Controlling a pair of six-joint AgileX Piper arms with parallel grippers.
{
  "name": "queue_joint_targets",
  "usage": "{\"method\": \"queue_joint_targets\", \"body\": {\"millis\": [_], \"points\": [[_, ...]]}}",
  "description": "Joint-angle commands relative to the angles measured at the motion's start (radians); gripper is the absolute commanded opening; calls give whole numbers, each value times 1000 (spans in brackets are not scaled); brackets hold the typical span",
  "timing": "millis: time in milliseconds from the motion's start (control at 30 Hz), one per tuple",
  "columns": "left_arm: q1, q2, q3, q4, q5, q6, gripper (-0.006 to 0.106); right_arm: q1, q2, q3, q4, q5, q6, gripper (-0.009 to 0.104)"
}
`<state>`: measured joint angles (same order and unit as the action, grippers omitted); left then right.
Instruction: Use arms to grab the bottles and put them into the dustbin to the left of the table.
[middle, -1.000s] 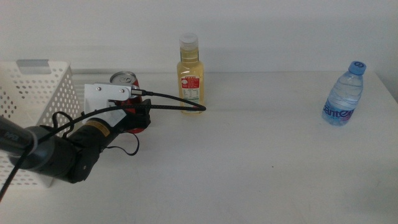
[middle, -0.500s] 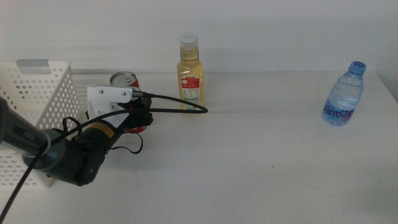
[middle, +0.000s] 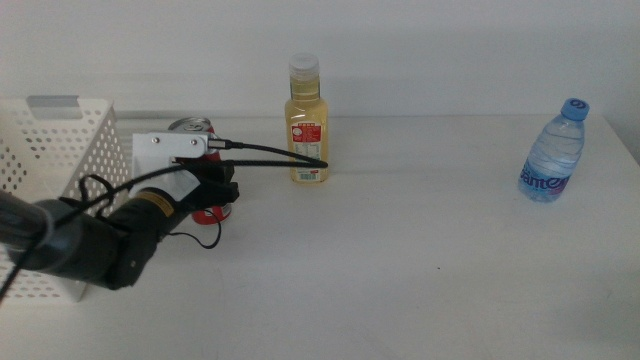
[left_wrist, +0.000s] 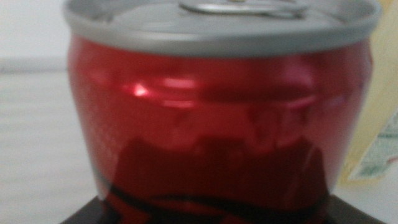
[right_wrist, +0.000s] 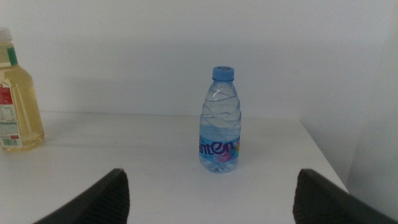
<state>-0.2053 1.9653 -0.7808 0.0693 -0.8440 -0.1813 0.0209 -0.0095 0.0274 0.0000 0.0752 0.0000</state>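
The red soda can (middle: 190, 125) stands next to the dustbin (middle: 45, 150), a white perforated basket at the table's left edge. My left gripper (middle: 214, 190) is around the can, jaws shut on its sides. The can (left_wrist: 217, 124) fills the left wrist view, and only dark jaw edges show beneath it. The yellow-liquid bottle (middle: 306, 125) stands upright just right of the can. Far right stands the blue-capped water bottle (middle: 552, 155). My right gripper (right_wrist: 211, 202) is open, facing the water bottle (right_wrist: 221, 121) from a distance; it is outside the middle view.
A thick black cable (middle: 275, 155) loops from the left wrist across the front of the yellow bottle. The white table (middle: 400, 270) stretches wide between the yellow bottle and the water bottle. The yellow bottle (right_wrist: 15, 106) also shows in the right wrist view.
The left gripper and the red can have shifted slightly left, toward the dustbin. The cable loop has moved with the wrist. Both bottles stand as before.
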Motion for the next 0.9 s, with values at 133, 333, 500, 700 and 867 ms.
{"method": "queue_joint_targets", "body": {"millis": [133,333,500,700,867], "points": [[-1,-244,-20,48,112,44,-5,-6,-28,-7,0,-75,-8,72],[-1,-426,-21,129,378,16,-5,-6,-28,-7,0,-75,-8,72],[-1,-560,-31,144,612,-2,-5,-6,-28,-7,0,-75,-8,72],[-1,-657,-114,146,914,1,-5,-6,-28,-7,0,-75,-8,72],[-1,-674,-188,151,1062,1,-5,-6,-28,-7,0,-75,-8,72]]}}
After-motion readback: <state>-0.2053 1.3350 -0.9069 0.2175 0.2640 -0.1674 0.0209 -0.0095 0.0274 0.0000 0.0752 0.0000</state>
